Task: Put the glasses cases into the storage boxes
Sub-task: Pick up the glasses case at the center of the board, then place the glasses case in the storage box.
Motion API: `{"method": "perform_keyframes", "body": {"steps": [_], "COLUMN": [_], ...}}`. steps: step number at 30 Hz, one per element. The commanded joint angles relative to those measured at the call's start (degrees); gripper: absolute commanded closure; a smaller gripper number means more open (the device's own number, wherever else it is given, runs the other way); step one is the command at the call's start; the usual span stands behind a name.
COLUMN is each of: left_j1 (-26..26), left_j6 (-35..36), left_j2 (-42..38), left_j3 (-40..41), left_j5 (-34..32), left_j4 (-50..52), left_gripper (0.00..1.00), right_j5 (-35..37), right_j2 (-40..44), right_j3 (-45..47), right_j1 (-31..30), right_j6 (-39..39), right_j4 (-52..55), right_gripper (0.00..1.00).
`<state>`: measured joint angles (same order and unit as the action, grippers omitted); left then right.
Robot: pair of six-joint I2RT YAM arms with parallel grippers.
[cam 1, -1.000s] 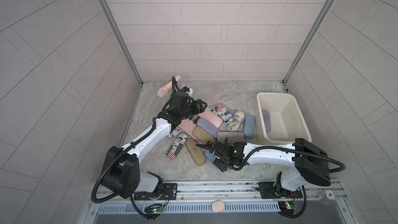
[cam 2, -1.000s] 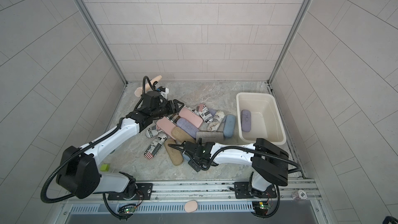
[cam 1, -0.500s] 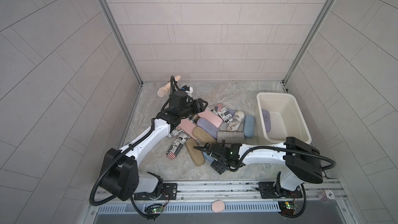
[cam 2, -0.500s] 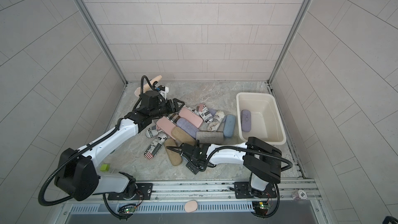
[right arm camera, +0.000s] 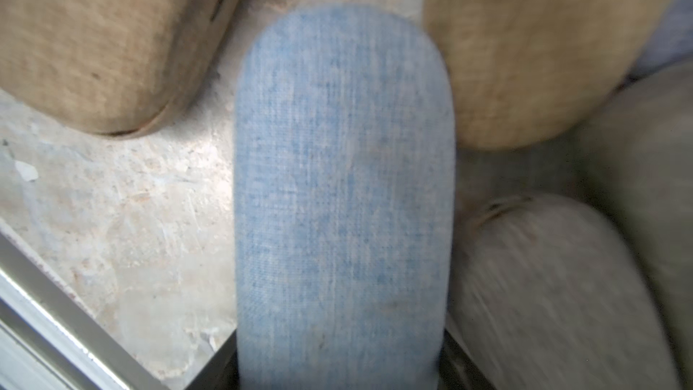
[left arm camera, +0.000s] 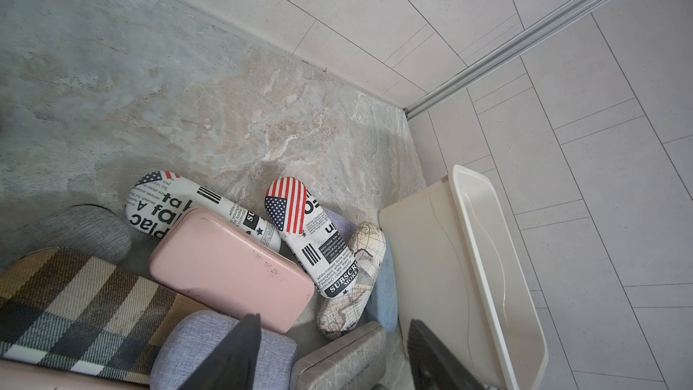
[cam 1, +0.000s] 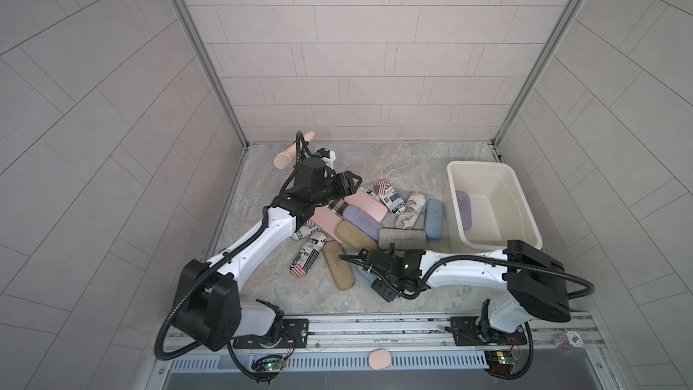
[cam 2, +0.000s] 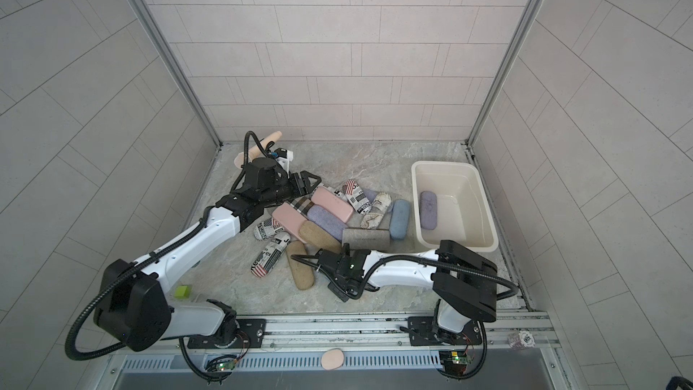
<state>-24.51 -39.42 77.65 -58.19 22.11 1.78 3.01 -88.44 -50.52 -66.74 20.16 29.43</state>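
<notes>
Inside the single tub (cam 1: 517,211), one lavender case (cam 1: 463,210), left hand (cam 1: 352,184) open, empty, right hand (cam 1: 369,264) clamping one blue case (right arm camera: 343,181)

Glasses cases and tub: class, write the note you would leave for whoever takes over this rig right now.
Left gripper: open, empty, over the heap of cases.
Right gripper: jaws either side of a light blue case at the heap's near edge; firm grip unclear.
Done: one lavender case lies in the tub.
Left: the rest of the heap, light blue case included, on the table beside the tub.
</notes>
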Motion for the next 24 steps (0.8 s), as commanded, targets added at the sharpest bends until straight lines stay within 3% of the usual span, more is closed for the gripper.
{"method": "perform_keyframes", "body": {"steps": [1, 12, 24], "left_j1": [0.08, -0.18, -0.36], "left_j6": [-0.16, 1.36, 2.33], "left_j2": [-1.64, -2.32, -3.28], "left_j3": [-1.22, -1.20, -0.70], "left_j5": [0.82, -1.26, -4.18], "left_j4": [-1.26, -0.11, 0.64], "left_gripper": [0.31, 0.31, 0.31], "right_j5": [7.97, 21.81, 24.75], "right_j2": [7.98, 28.15, 32.33], "right_j3": [0.66, 2.88, 0.83], "right_j1": [-0.50, -0.43, 3.33], "right_j6": [2.12, 4.84, 2.89], "right_j4": [5.52, 12.89, 13.51], "right_gripper": [0.46, 0.46, 0.46]}}
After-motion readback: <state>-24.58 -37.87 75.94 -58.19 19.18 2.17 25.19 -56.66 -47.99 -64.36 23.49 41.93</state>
